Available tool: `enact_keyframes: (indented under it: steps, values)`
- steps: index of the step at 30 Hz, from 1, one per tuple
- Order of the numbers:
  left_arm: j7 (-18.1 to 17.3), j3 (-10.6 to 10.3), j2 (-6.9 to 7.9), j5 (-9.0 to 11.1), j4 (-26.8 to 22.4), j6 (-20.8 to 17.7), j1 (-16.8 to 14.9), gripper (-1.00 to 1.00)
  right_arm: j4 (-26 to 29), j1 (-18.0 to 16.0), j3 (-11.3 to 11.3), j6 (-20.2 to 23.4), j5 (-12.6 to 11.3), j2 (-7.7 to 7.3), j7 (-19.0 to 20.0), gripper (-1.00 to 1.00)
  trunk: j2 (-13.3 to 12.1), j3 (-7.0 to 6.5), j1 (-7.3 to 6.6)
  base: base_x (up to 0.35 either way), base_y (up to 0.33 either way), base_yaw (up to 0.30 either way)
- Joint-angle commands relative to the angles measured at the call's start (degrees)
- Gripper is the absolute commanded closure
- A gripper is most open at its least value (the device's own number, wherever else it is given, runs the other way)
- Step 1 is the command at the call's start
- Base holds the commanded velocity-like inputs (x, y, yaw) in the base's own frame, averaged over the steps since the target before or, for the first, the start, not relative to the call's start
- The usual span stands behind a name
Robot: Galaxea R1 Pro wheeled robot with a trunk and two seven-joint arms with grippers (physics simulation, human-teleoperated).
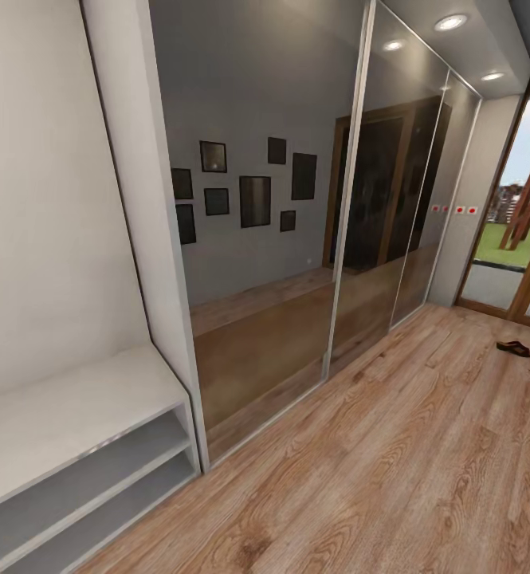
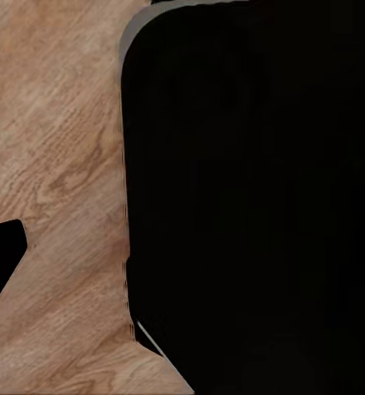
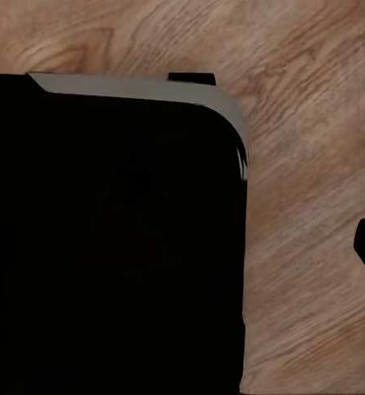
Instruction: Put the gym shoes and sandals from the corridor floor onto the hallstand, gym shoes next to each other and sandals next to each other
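Sandal [image 1: 516, 347], brown w/ dark strap, lies alone on the corridor floor [image 1: 392, 478] far down the hall, near the glazed door [image 1: 520, 239] at the corridor's end, as seen from the head cam. It sits flat, well apart from the hallstand [image 1: 81, 406], which stands at near left against the wall: pale bench top w/ two open shoe shelves beneath, both bare in the part that shows. Judging by that gap, the robot is prob. in transit or scanning, w/ fetching not yet begun; the sandal rests where it does simply as loose footwear left by the exit.

Mirrored wardrobe doors [image 1: 296, 239] run along the left wall btwn rack and door, reflecting dark picture frames and floor planks, so what looks like a second room is only a reflection.

Hard to make out: the sandal is small and distant, so whether it is one shoe or a pair overlapping can't be told. Hallstand is cut off at left and bottom edges; its upper part is out of frame. Gym shoes: none to point to.

Both wrist cams look down at wood planks past a big black rounded body w/ a grey rim, prob. the robot's own base. Grippers' finger spread: can't tell for either arm.
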State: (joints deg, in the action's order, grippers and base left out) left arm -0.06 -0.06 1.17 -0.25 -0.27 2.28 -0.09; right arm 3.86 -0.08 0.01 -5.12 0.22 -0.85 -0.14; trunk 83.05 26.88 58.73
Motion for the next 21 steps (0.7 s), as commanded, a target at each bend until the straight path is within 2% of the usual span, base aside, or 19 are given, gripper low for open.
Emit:
enact_keyframes:
  steps: [1,11,21]
  values:
    - [0.0,0.0,0.27,0.0,0.0,0.5,-0.1,-1.0,0.3,0.0,0.0,-0.5,0.0,-0.34,0.0,-1.0,0.0,0.05,0.0,0.0,0.0,0.0]
    - [0.1,-0.2,3.37,-0.4,-0.6,3.7,-1.7,-1.0,3.5,0.0,-0.1,-3.7,0.0,-3.56,-0.1,-1.0,0.0,0.05,0.0,0.0,0.0,0.0]
    - [0.6,0.1,6.58,0.9,-3.9,6.9,-5.0,-1.0,6.8,-1.3,0.1,-6.9,-0.2,-6.79,0.2,-1.0,0.0,0.05,0.0,0.0,0.0,0.0]
